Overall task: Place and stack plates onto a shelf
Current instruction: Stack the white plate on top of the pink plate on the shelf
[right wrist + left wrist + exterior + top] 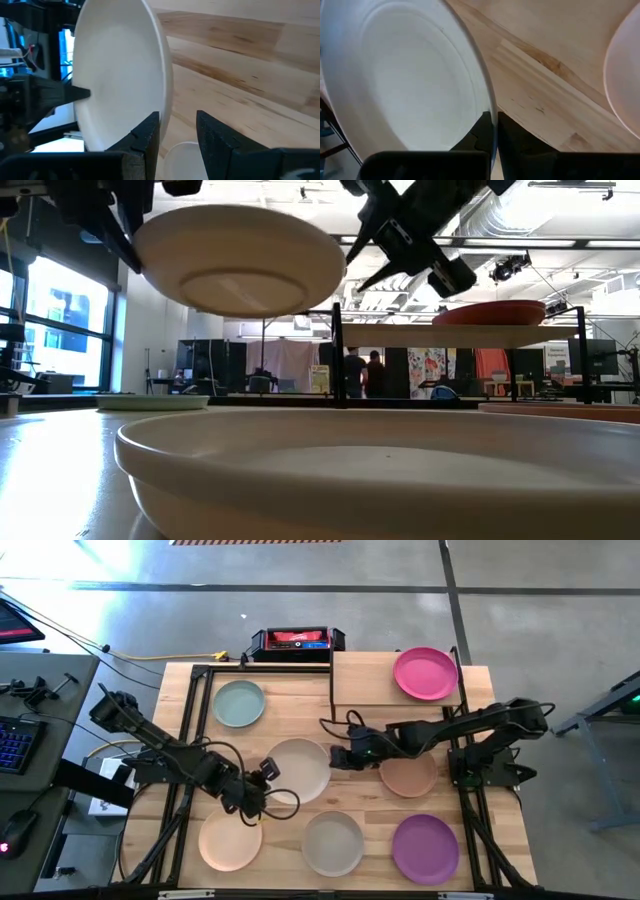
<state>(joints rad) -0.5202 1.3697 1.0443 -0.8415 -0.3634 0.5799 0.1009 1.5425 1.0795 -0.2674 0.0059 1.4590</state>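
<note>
The cream plate (pixel 298 768) hangs level above the middle of the wooden table (pixel 300 710), clear of the boards, held by its rim from 1 side. The left gripper (pixel 268 772) is clamped tight on its left rim, fingers (pixel 485 131) pinching the thin edge. The right gripper (pixel 335 756) sits at the opposite rim with its fingers (pixel 147 132) parted, not yet gripping the plate. All plates are round, shallow and matte. A magenta plate (pixel 425 672) lies on the raised light-wood shelf (pixel 365 680), whose left half is bare. Teal (pixel 239 703), tan (pixel 408 777), peach (pixel 230 841), grey (pixel 333 843) and purple (pixel 425 848) plates ring the table.
</note>
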